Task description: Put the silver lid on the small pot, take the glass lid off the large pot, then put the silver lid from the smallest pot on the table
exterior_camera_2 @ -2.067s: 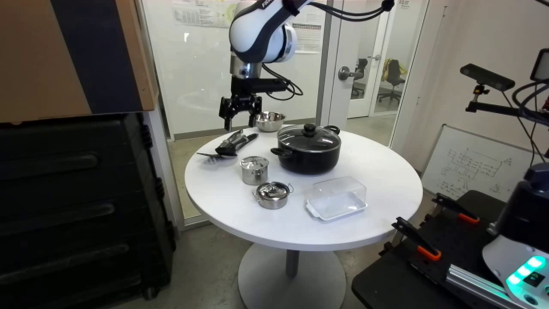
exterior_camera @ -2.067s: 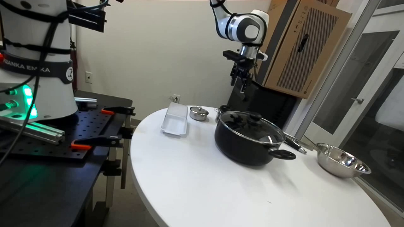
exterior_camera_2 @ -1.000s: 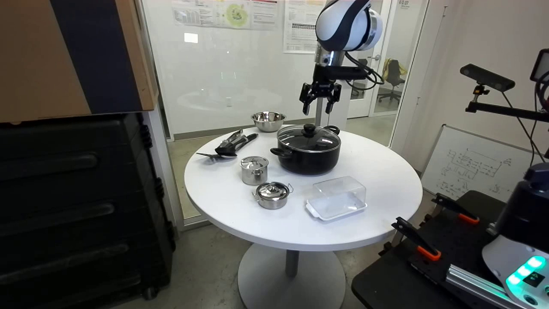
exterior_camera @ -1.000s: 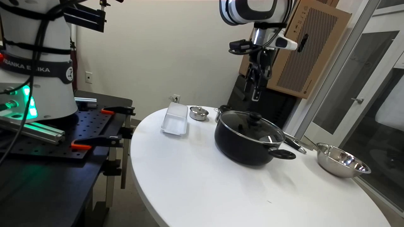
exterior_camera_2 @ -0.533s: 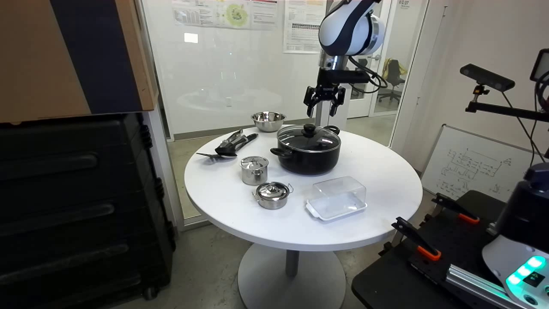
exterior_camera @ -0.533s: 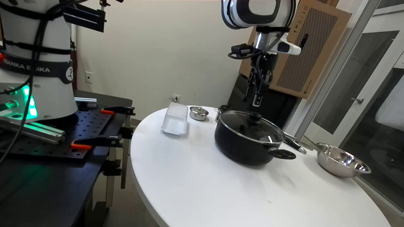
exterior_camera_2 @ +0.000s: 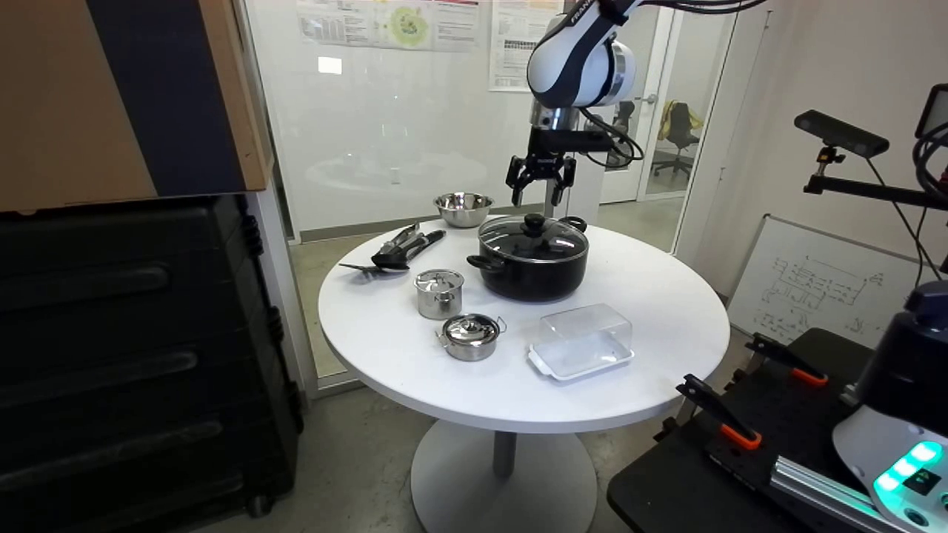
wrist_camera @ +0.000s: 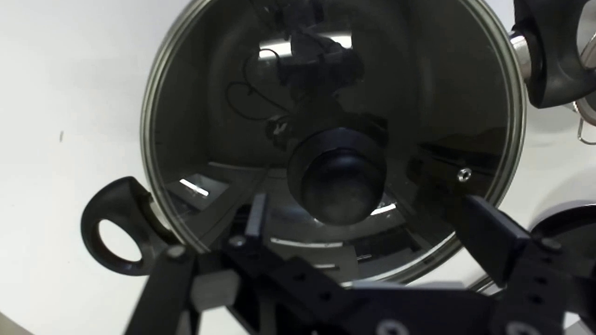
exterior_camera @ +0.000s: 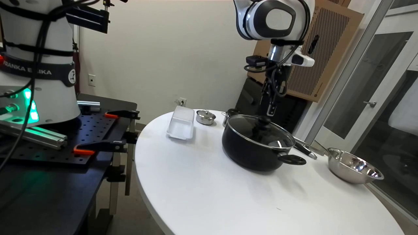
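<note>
The large black pot (exterior_camera_2: 533, 277) stands on the table with its glass lid (exterior_camera_2: 511, 238) on; the lid also shows in the wrist view (wrist_camera: 396, 93). Its black knob (wrist_camera: 342, 190) sits between and ahead of my fingers in that view. My gripper (exterior_camera_2: 537, 200) is open and empty above the far side of the large pot, apart from the knob; it also shows in the wrist view (wrist_camera: 368, 207). A tall silver pot (exterior_camera_2: 439, 302) has a silver lid (exterior_camera_2: 438, 279) on. The smallest, low silver pot (exterior_camera_2: 472, 348) has its silver lid (exterior_camera_2: 472, 327) on too.
A silver bowl (exterior_camera_2: 464, 212) and black utensils (exterior_camera_2: 404, 252) lie at the far side of the white table (exterior_camera_2: 652, 311). A clear plastic box (exterior_camera_2: 581, 348) stands beside the low pot. A cardboard box (exterior_camera: 323, 55) is behind the arm.
My gripper has moved from above the utensils to above the large pot. In the last half second it has come lower and shifted a little sideways. It has stayed open; the pots and lids have not moved.
</note>
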You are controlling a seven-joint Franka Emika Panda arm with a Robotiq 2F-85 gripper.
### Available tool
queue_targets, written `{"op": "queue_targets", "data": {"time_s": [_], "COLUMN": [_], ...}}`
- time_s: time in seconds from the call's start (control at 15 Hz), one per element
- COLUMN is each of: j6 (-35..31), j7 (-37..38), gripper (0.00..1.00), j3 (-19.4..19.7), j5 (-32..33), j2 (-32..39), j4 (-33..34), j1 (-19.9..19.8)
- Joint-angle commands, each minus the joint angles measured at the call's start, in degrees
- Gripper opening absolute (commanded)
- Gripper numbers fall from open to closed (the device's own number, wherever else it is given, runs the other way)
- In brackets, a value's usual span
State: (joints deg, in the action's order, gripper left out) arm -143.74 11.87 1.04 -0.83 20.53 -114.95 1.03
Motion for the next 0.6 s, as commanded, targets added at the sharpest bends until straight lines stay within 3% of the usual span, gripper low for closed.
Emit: {"op": "queue_targets", "data": {"time_s": [0.0, 0.53], "j6": [1.9, 2.4], "j7": [1.7, 3.3], "gripper": [1.0, 1.0], "j3": [0.4, 0.8], "j5": [-0.7, -0.5], "j2": [2.1, 1.8], "j4": [2.8, 2.2], "j1": [0.7, 0.8]}}
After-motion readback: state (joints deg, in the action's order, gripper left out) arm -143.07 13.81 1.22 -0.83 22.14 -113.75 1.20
